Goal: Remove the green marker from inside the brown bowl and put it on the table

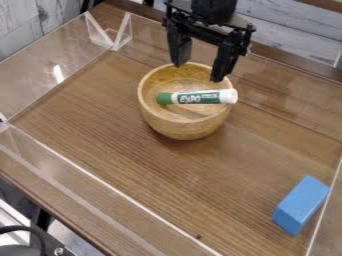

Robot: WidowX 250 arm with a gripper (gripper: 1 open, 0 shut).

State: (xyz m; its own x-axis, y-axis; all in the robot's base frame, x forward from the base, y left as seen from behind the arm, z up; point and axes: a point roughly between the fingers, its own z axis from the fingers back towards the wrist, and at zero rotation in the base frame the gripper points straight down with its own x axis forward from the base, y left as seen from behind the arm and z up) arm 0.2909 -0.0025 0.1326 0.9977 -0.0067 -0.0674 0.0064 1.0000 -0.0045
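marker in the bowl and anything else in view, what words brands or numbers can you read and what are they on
Green print on the white barrel of the marker: the brand word "EXPO".
Blue block: no text shows.
Bowl: no text shows.
Gripper: no readable text.

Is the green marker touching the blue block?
Apart: the camera view shows the marker inside the brown bowl, with bare tabletop between the bowl and the blue block.

Table (140, 170) before the bowl (186, 123) is open; its rim obstructs.
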